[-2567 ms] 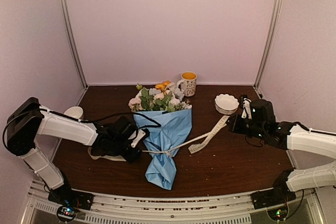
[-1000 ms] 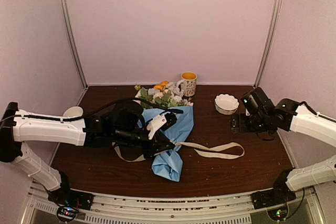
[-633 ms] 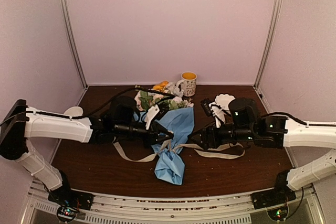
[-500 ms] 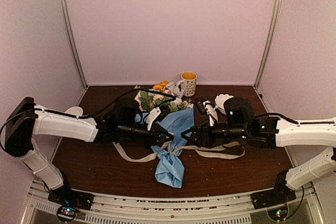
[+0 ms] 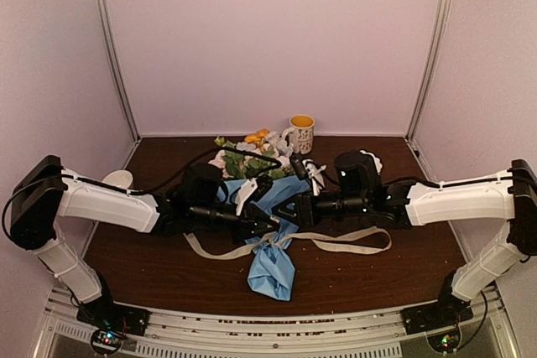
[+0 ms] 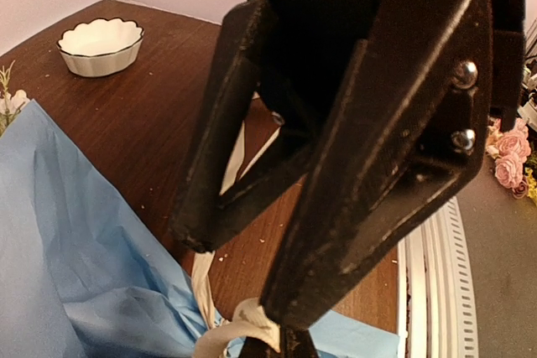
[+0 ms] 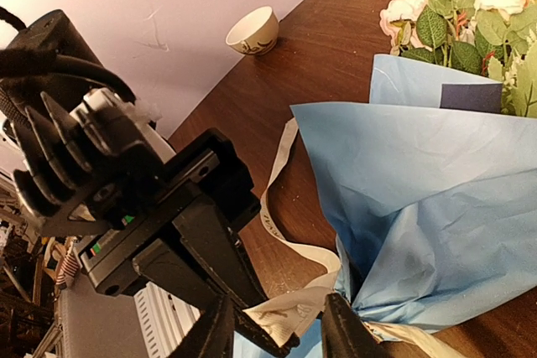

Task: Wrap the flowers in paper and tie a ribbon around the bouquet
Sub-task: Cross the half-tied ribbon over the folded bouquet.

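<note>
Your left claw (image 5: 265,227) is clenched on the ribbon (image 5: 352,245) at the bouquet's (image 5: 270,267) pinched waist, on the near side of the mug (image 5: 301,133). That hold looks meant to keep the tie taut so the wrap cannot spring open. Your right claw (image 7: 278,331) meets it tip to tip at the same spot, jaws partly apart with the ribbon crossing between them. I see no firm grip there, so treat it as released. It seems placed to take the other strand, so the two can pull against each other and set a knot.

Outward from the claws, the ribbon's free ends lie along the table (image 5: 168,278): one loops out to the mug's right, the other trails to its left.

The bouquet lies flat, blooms nearest the mug and tail pointing away from it. The paper (image 7: 419,173) is light blue, gathered into creases where the ribbon bites and flaring into a crumpled tail. A navy patch of its other face shows at the cone's mouth. The flowers (image 7: 470,31) are white, pale pink and orange with green leaves, spilling toward the mug.
</note>
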Robot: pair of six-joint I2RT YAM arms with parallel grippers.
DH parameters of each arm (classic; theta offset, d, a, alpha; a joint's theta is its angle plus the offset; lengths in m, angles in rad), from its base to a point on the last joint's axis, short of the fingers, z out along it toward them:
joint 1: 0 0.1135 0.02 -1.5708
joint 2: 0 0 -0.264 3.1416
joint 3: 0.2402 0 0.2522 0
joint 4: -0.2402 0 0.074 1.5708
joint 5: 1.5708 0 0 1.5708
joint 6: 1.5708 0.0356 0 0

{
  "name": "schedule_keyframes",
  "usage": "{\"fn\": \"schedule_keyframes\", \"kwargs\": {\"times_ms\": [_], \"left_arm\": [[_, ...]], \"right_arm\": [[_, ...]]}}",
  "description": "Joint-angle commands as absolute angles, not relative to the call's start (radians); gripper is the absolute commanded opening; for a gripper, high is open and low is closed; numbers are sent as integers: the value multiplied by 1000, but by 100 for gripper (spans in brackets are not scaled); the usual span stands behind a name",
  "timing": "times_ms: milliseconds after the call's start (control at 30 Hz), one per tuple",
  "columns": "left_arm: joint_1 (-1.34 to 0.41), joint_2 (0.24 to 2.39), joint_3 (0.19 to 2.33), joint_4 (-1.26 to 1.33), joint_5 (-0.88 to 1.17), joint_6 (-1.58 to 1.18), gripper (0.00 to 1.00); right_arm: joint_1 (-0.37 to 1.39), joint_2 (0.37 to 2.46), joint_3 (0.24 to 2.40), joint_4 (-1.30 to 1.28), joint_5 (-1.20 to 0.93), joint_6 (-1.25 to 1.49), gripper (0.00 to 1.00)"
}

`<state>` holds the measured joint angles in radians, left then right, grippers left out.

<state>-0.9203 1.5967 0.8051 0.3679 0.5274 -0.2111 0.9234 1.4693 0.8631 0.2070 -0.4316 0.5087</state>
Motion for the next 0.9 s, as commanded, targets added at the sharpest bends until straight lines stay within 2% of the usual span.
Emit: {"fn": "schedule_keyframes", "kwargs": {"times_ms": [0,233,433,567,867], "left_arm": [[-920,1589,792,429,531,-196,0],[-920,1585,793,428,530,-191,0],[-919,1585,790,418,521,-187,0],[-919,1580,786,422,517,-182,0],[-919,1574,745,502,494,-185,0]], "right_arm": [[908,1494,882,265,-496,535,41],[907,1545,891,268,-545,566,42],[902,1549,871,321,-584,599,25],[897,1558,865,319,-590,611,31],[861,1567,797,483,-629,751,37]]}}
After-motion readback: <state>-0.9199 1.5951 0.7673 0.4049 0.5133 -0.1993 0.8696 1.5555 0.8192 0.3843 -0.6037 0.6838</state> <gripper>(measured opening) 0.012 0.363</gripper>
